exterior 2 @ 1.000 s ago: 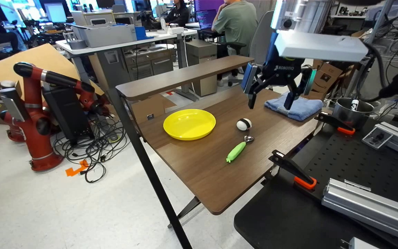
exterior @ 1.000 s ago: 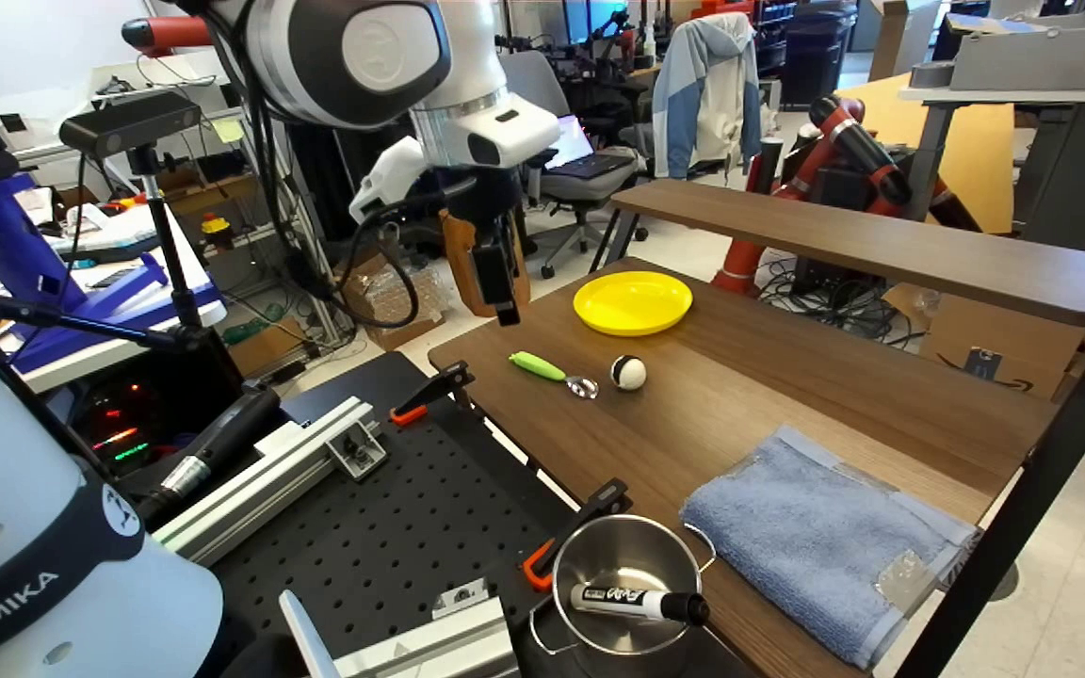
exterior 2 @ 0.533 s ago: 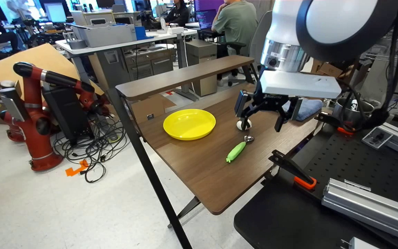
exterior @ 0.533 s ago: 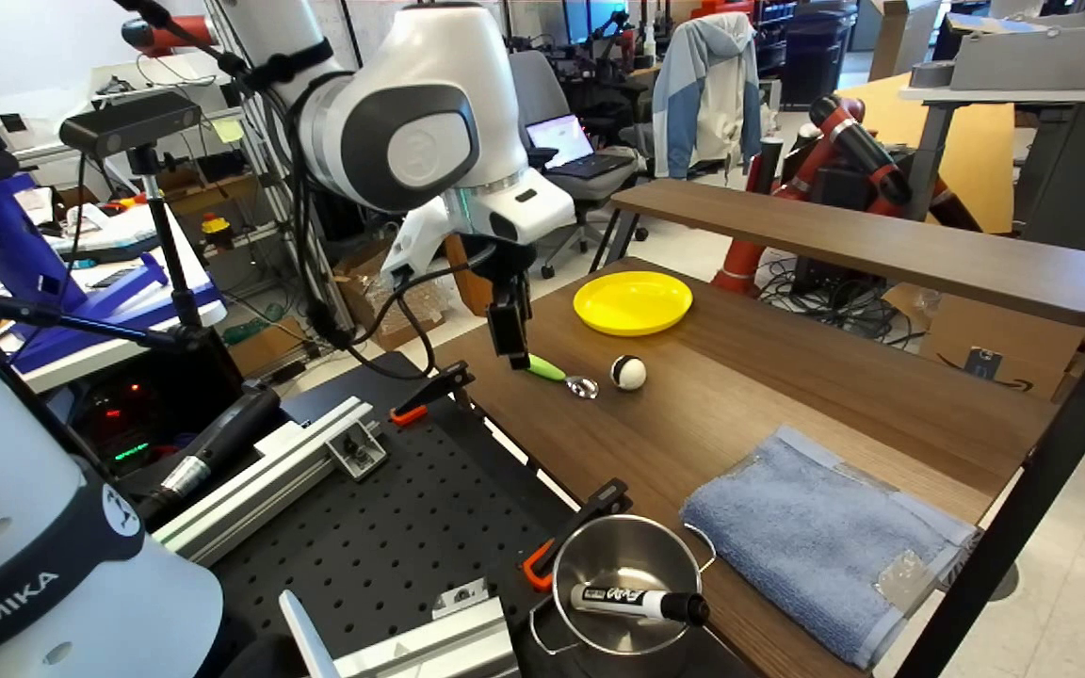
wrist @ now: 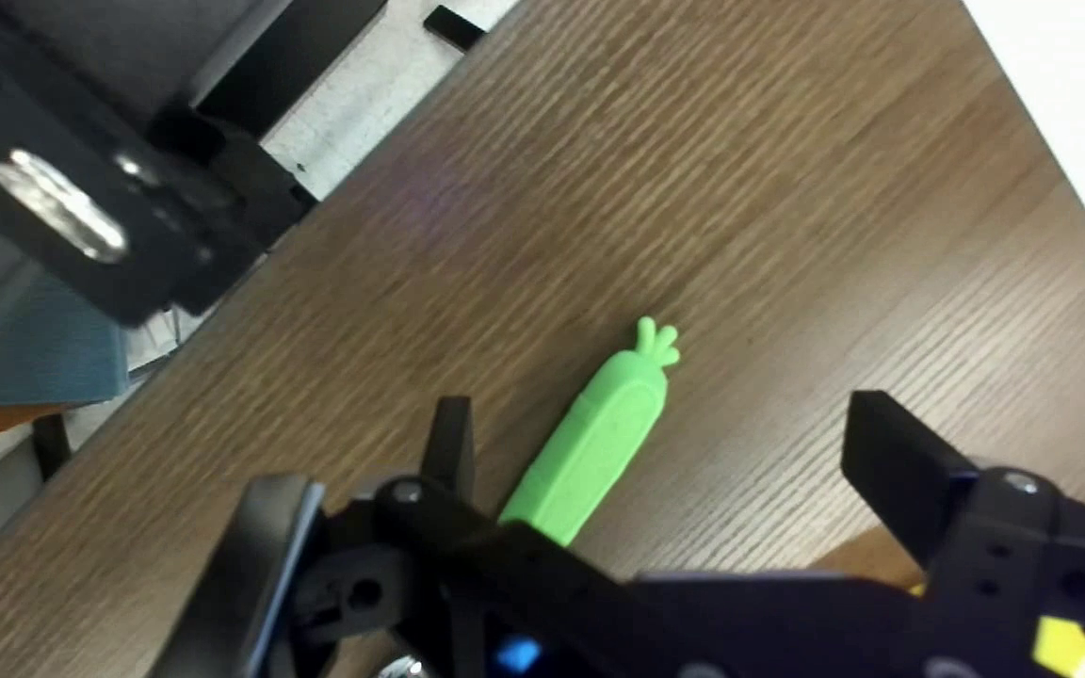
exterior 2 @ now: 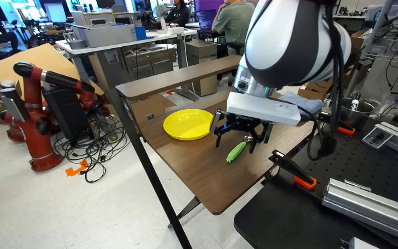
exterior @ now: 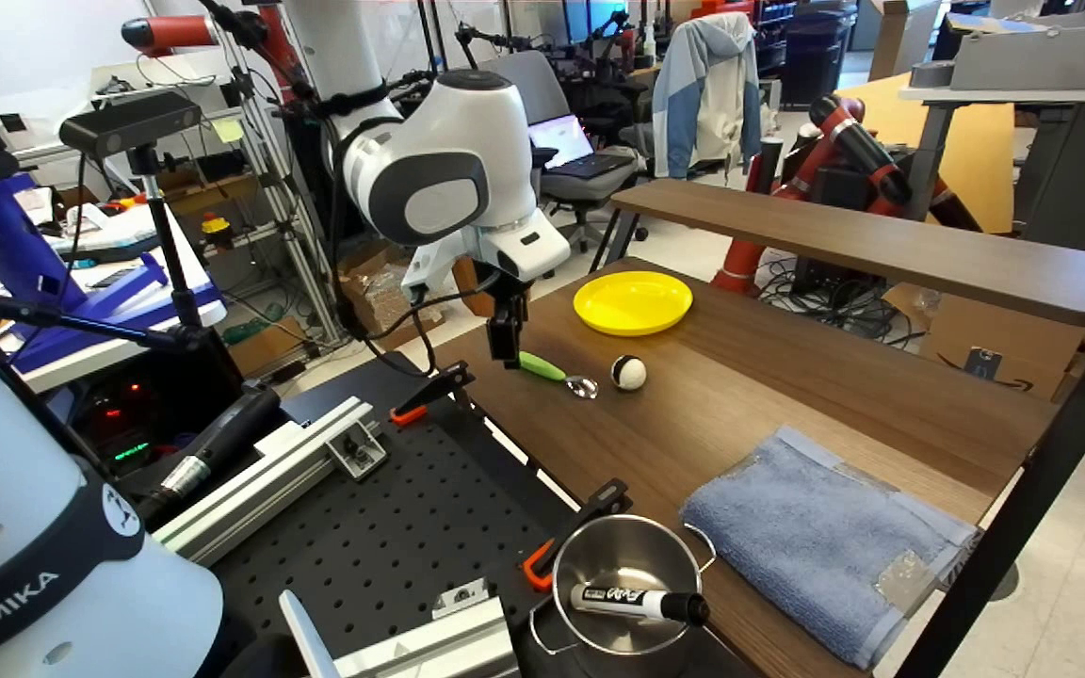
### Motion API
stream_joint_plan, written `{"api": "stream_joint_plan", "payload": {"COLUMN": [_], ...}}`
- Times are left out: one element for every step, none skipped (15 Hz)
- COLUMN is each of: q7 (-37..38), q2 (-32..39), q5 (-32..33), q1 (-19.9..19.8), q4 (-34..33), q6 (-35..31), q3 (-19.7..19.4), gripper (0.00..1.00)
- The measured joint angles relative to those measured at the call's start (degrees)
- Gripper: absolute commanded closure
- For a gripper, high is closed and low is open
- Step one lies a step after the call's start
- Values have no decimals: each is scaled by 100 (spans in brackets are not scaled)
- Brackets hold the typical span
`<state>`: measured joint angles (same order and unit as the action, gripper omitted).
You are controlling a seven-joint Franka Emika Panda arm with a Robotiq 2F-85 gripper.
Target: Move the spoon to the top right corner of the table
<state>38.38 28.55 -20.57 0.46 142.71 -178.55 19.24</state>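
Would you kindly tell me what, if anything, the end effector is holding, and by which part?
Nothing is held: the end effector is open, and the spoon lies on the table below it.

Brown wood-topped table [exterior: 769,377]; raised wooden shelf [exterior: 882,243] along one long edge. Near a shelf-side corner: round yellow plate [exterior: 632,303]. Toward opposite long edge: lime-green-handled, silvery-bowled spoon [exterior 2: 238,149]; just beside, white black-banded ball [exterior: 628,374]. Diagonal corner: blue terry towel [exterior: 825,541], apparently folded.
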Motion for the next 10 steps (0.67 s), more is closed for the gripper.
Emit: {"api": "stream_joint_plan", "payload": {"q7": [-39,-77,-98,-109,-125,-148,-172,-199,-222,-259], "q2": [108,206,294,372,438,493,535,572,604,631], "q5": [-62,-128,-157,-173,-184,-190,-193,-195,-197,-197], "q1": [-54,-94,-138,-180,-218,-248,-267,-278,-281,-281], "q4": [-100,-187,-259,-323,-374,-405,-420,-423,-422,-420], "q6": [-54,-103,-136,-139,-139,-139,-139,-139,-139,-138], "q3": [21,22,24,24,24,24,24,24,24,24], "gripper": [0,0,0,0,0,0,0,25,28,34]}}
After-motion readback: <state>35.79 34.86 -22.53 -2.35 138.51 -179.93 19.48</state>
